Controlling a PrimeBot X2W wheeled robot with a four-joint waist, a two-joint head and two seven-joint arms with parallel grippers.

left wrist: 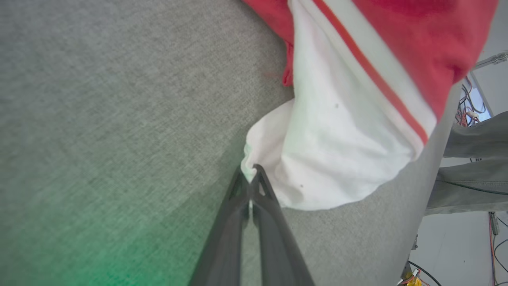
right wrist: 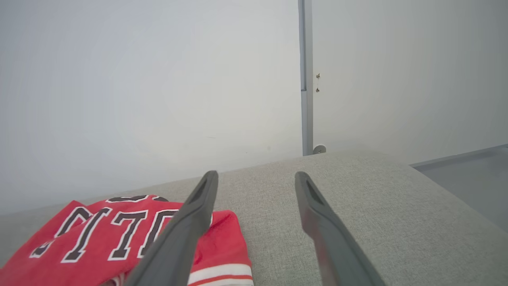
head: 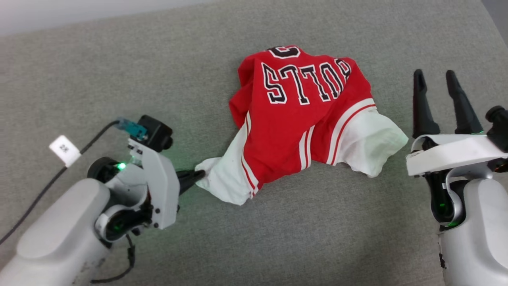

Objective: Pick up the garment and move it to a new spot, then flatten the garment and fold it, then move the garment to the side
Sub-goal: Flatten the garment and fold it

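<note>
Left gripper (head: pixel 197 174) lies low at the near left, its two dark fingers pinched together on the edge of the white sleeve (left wrist: pixel 337 151) of the garment (head: pixel 301 119). That red jersey sits crumpled in the middle of the grey cushion (head: pixel 119 51), its black lettering (head: pixel 305 81) facing up. Right gripper (head: pixel 435 79) hovers just right of it, fingers spread wide, holding nothing.

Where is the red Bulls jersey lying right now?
In the head view the garment lies crumpled at centre on the grey surface, its white sleeve pinched by the left gripper; the open right gripper stands clear to its right.
</note>
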